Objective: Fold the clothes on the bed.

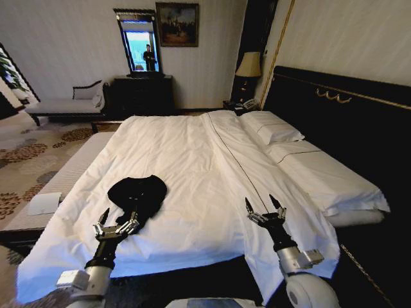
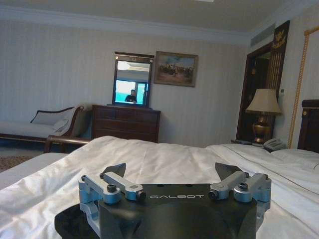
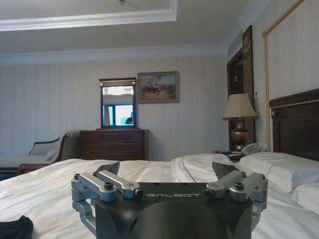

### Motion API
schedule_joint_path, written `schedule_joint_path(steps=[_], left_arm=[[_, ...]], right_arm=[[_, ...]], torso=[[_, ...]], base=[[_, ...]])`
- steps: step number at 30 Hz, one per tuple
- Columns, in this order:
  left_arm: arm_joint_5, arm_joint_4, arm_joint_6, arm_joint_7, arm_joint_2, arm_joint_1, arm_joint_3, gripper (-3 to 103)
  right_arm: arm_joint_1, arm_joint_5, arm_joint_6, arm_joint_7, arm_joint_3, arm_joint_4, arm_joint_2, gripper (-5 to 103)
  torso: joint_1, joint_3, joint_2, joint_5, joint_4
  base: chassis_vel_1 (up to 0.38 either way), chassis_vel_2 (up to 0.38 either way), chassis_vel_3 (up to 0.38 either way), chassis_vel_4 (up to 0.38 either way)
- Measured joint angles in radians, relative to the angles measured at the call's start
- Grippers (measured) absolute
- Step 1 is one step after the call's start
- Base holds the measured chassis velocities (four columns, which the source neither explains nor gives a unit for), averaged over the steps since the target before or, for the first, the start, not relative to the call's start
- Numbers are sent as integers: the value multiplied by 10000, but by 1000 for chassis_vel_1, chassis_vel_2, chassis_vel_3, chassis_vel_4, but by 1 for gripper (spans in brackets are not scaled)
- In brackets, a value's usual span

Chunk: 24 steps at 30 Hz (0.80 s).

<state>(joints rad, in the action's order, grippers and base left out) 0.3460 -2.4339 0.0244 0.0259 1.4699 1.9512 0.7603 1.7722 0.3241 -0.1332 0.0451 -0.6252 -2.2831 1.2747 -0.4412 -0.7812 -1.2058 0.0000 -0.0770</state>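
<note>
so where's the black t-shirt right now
In the head view the black T-shirt lies crumpled on the bed, on the robot's left, just beyond the open left gripper.

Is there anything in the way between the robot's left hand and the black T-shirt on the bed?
Nothing visible is. The left hand hovers open at the near edge of the crumpled black T-shirt, with bare white duvet around it. The right hand, also open, is off to the side over the duvet.

Both arms reach forward, low and roughly parallel. The left gripper (image 1: 117, 215) holds its fingers spread wide. The right gripper (image 1: 264, 203) is also spread, perhaps slightly higher than the left.
</note>
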Motion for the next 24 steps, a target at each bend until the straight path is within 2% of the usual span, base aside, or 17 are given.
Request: schedule_joint_path(steps=[24], left_arm=[[-6, 21, 50, -5, -25, 26, 43, 100]], right_arm=[[79, -136, -94, 95, 76, 29, 124, 100]], torso=[[0, 0, 0, -1, 0]], base=[[29, 21, -26, -22]])
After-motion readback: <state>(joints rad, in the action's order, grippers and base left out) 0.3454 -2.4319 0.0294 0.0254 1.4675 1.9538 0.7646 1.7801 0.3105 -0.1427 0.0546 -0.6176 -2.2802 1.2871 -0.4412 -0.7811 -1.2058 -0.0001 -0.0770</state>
